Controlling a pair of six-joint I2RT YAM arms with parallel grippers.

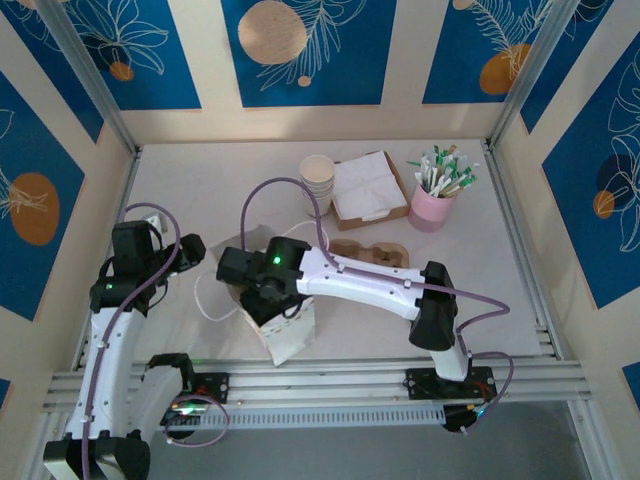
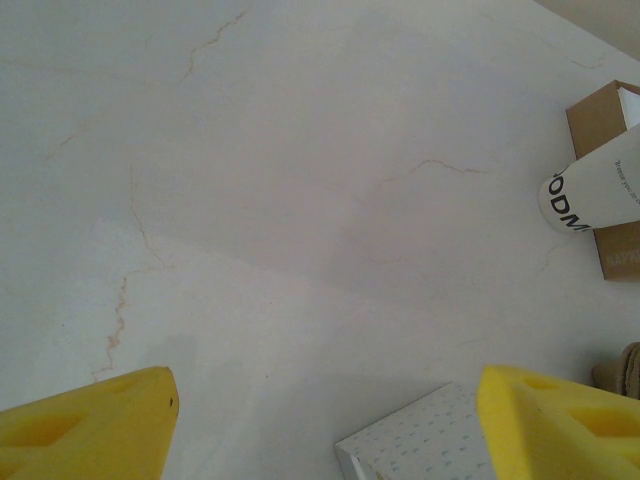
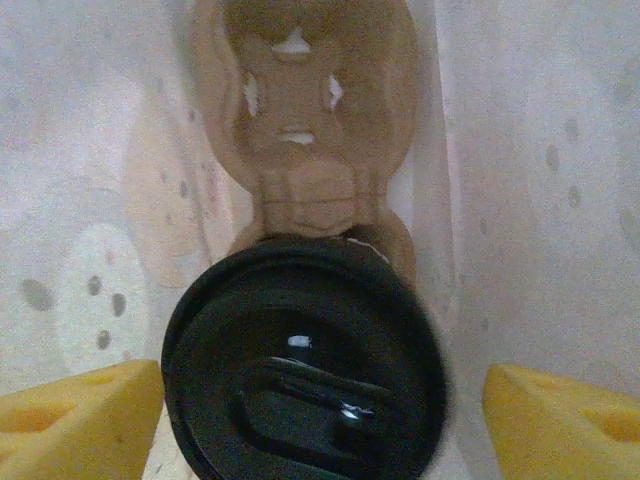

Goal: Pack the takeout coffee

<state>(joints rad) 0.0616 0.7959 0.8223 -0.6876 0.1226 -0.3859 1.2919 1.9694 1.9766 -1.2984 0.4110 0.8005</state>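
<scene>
Seen from the right wrist, the takeout coffee, a cup with a black lid (image 3: 300, 370), sits in one well of a brown pulp carrier (image 3: 305, 110) inside a white dotted paper bag (image 3: 540, 200). My right gripper (image 3: 320, 405) is down in the bag with its yellow fingers on either side of the lid, open; the right finger stands clear of it. From above, the right gripper (image 1: 262, 285) is at the mouth of the bag (image 1: 290, 340). My left gripper (image 1: 185, 250) hovers open over bare table to the bag's left, and a corner of the bag (image 2: 420, 440) shows between its fingers.
At the back stand a stack of paper cups (image 1: 317, 180), a brown box of napkins (image 1: 370, 190) and a pink cup of sticks and sachets (image 1: 435, 195). Another pulp carrier (image 1: 370, 252) lies behind the right arm. Metal rails run along the near edge.
</scene>
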